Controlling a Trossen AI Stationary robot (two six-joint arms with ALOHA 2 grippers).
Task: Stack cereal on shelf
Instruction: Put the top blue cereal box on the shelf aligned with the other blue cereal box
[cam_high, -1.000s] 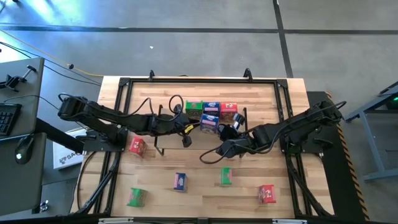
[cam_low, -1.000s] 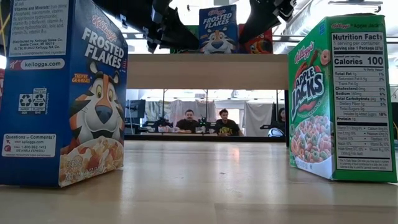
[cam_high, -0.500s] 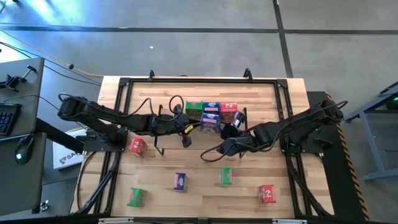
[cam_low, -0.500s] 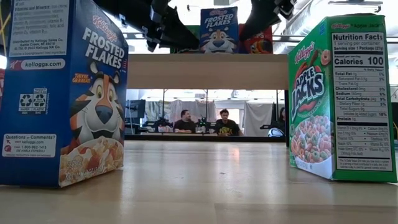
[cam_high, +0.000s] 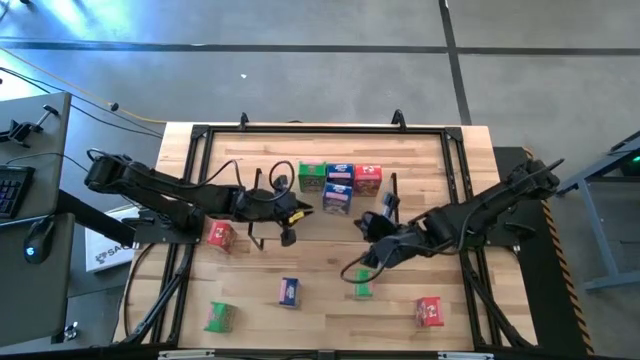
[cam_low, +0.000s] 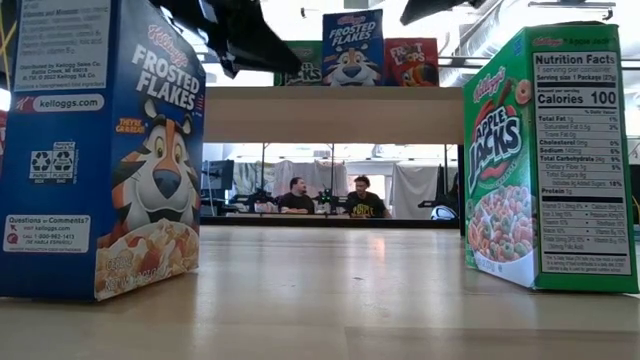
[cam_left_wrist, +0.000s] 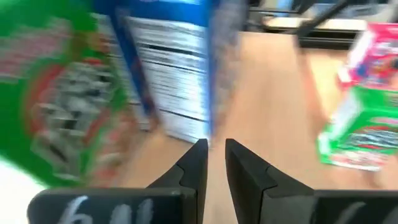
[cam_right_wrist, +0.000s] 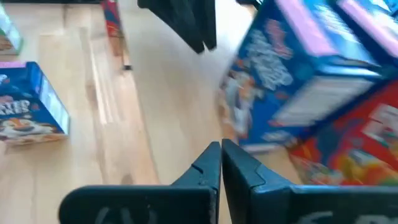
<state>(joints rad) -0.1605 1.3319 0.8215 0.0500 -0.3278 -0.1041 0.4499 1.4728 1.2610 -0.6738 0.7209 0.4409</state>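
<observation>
Status from my side: both arms over the desk (cam_high: 440, 150), neither carrying anything.

Left gripper (cam_high: 290, 212): jaws narrow, a thin gap between the fingertips (cam_left_wrist: 198, 151), nothing in them. It sits just off the near-left corner of the shelf (cam_high: 325, 205), at shelf height. Straight ahead of the jaws: the blue box (cam_high: 337, 196) standing in front of the row, with the green box (cam_high: 312, 177) beside it.

Right gripper (cam_high: 375, 228): jaws pressed together, empty. It's on the other side of the shelf, a little toward the front of the desk. Ahead of its jaws, the same blue box beside a red box (cam_high: 367, 178).

Shelf load as I read it: green, blue, red in a row, plus the blue one in front. My guess is the row is packed tight so the second row has room in front.

Loose stock on the desk:
- green box (cam_high: 362, 285), just below the right jaws, closest pick
- red box (cam_high: 430, 311), farther toward the front right corner
- blue box (cam_high: 290, 291), in front of the left jaws, well apart
- red box (cam_high: 220, 235), beside the left arm
- green box (cam_high: 219, 317), front left corner

The low view confirms the top row upright, fronts facing out. People seated far behind the desk, not near the arms.

I'd judge about half remains to be done.
</observation>
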